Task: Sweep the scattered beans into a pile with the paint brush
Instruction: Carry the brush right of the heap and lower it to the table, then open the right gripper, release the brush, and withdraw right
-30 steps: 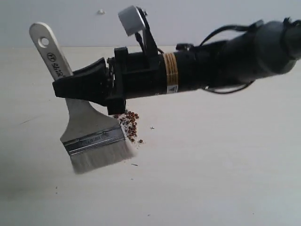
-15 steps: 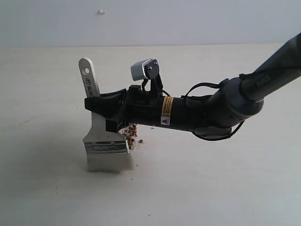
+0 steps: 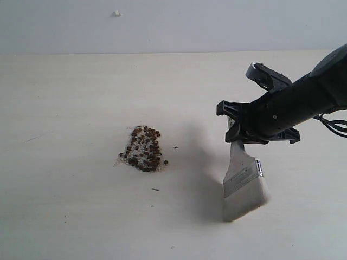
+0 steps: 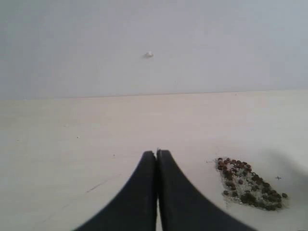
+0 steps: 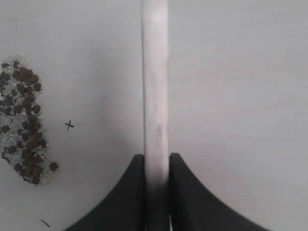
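Note:
The beans lie in one small pile (image 3: 143, 156) of reddish-brown pellets and whitish grains on the pale table. Well right of it, my right gripper (image 3: 237, 131) is shut on the paint brush (image 3: 244, 179), whose white bristles (image 3: 246, 205) point down at the table, apart from the pile. The right wrist view shows the pale handle (image 5: 155, 72) squeezed between the black fingers (image 5: 187, 192) of that gripper (image 5: 156, 157), with the pile (image 5: 23, 122) off to one side. My left gripper (image 4: 157, 153) is shut and empty, with the pile (image 4: 250, 189) well away from it, ahead and to the right.
The pale table (image 3: 81, 97) stretches around the pile up to a grey back wall (image 3: 179, 27) with a white speck (image 3: 116, 13). A small cross mark (image 3: 175, 147) and a dark fleck (image 3: 155, 189) sit near the pile.
My right arm has carried the brush from the pile's left side across to the right, away from the pile. The pile now lies uncovered and more gathered.

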Tool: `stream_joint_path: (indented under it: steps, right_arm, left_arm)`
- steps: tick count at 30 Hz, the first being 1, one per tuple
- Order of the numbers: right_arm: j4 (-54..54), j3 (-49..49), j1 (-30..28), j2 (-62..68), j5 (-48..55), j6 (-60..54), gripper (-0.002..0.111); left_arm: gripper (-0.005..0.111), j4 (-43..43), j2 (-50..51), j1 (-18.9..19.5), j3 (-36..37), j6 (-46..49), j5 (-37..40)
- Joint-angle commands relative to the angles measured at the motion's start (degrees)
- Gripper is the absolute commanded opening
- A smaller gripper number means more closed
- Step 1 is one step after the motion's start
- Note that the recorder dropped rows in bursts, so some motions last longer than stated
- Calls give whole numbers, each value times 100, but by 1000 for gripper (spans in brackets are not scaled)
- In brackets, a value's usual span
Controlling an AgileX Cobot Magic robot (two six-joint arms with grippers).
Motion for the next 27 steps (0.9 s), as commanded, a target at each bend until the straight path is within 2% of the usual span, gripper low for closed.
stream_joint_path:
  steps: [1, 15, 19, 27]
  right_arm:
    - [50, 29, -25, 1, -24, -140, 0]
    - [-4, 38, -25, 344, -406, -236, 1]
    - [-4, 38, -25, 344, -480, -329, 12]
    - [-9, 38, -25, 291, -1019, -329, 48]
  left_arm:
    - [1, -14, -36, -32, 14, -18, -14]
    - [1, -14, -36, -32, 14, -18, -14]
    - [1, -14, -36, -32, 14, -18, -14]
    - [1, -14, -36, -32, 14, -18, -14]
